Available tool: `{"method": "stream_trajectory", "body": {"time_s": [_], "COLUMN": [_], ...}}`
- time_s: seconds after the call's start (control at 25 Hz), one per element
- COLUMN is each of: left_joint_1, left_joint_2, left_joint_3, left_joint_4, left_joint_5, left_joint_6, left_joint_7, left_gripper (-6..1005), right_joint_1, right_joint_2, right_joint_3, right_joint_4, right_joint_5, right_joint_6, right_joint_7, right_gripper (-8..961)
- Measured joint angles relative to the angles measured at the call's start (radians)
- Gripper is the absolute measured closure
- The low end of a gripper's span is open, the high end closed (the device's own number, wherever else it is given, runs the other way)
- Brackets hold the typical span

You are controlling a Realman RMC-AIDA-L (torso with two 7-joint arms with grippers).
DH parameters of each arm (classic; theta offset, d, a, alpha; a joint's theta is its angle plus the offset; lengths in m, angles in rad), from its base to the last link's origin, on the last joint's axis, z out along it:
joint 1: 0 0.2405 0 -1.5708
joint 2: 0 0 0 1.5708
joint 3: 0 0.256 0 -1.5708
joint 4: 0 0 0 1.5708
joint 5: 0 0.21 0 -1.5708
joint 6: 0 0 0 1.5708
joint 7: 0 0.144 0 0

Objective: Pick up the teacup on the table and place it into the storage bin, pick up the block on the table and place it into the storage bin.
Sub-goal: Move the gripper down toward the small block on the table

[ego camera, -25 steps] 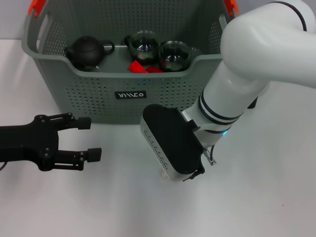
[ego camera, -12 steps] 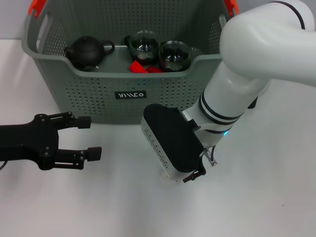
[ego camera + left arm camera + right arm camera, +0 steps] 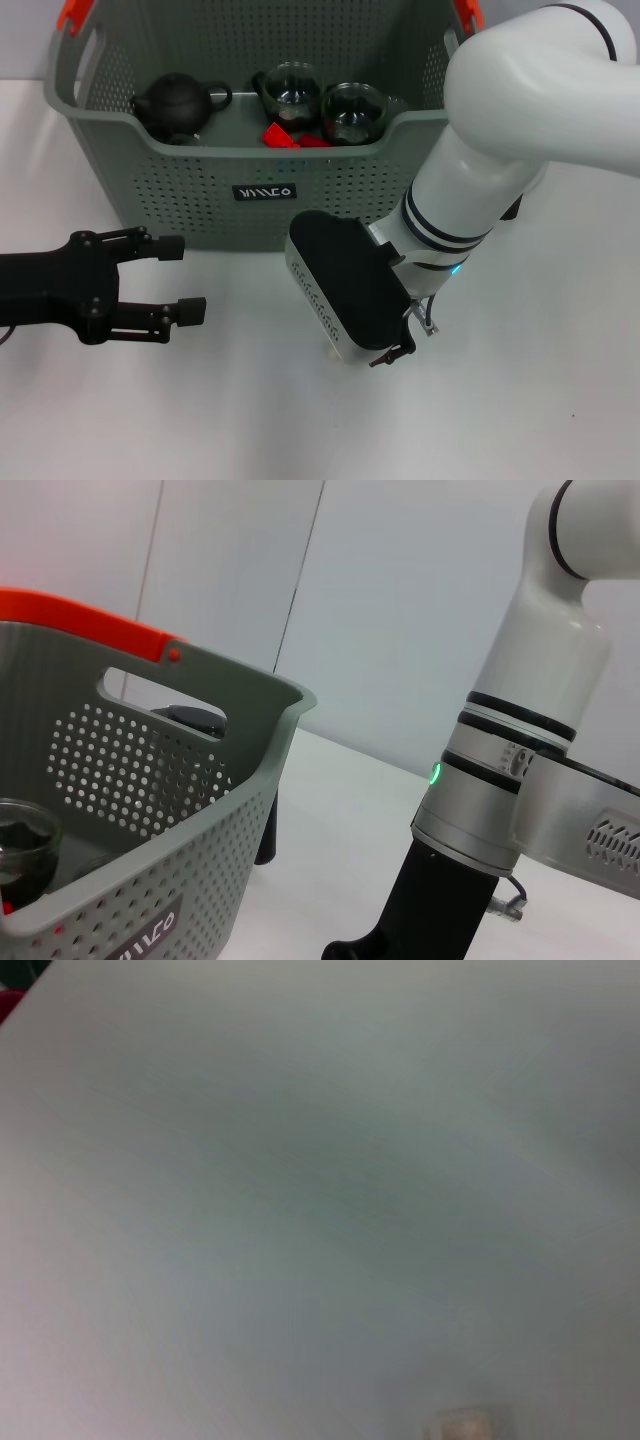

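Observation:
The storage bin (image 3: 330, 180) stands at the back centre, and its orange clip (image 3: 90, 620) shows in the left wrist view. Inside it are two glass teacups (image 3: 290, 88) (image 3: 352, 108) and red blocks (image 3: 278, 135). My right gripper (image 3: 345, 320) points straight down at the table just in front of the bin, its black housing hiding whatever is under it. A small pale bit (image 3: 329, 352) peeks out at its lower edge. No teacup or block shows on the table. My left gripper (image 3: 180, 280) hovers open and empty at the left, in front of the bin.
A black teapot (image 3: 175, 103) sits in the bin's left part. The bulky white right arm (image 3: 500, 170) reaches over the bin's right front corner. The white table (image 3: 150, 420) stretches in front of and beside both grippers.

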Motion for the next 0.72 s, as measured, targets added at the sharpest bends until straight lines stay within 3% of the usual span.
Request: {"method": "stream_trajectory", "body": {"time_s": [0.2, 0.56, 0.72], "left_joint_1": [0.0, 0.0, -0.002], "left_joint_2": [0.0, 0.0, 0.001], "left_joint_3": [0.0, 0.0, 0.0], "left_joint_4": [0.0, 0.001, 0.002], "left_joint_5": [-0.001, -0.005, -0.006], "left_joint_6": [0.0, -0.001, -0.002], "left_joint_7": [0.0, -0.001, -0.001], "left_gripper": [82, 82, 82], "right_joint_1": [0.0, 0.001, 0.001], "right_joint_2": [0.0, 0.0, 0.0], "right_joint_3": [-0.007, -0.015, -0.013], "right_joint_4": [0.007, 0.009, 0.009], "right_joint_5": [0.0, 0.007, 0.01], "right_joint_6": [0.015, 0.034, 0.034], "right_joint_7": [0.008, 0.013, 0.016], "right_gripper": [610, 749, 745]}}
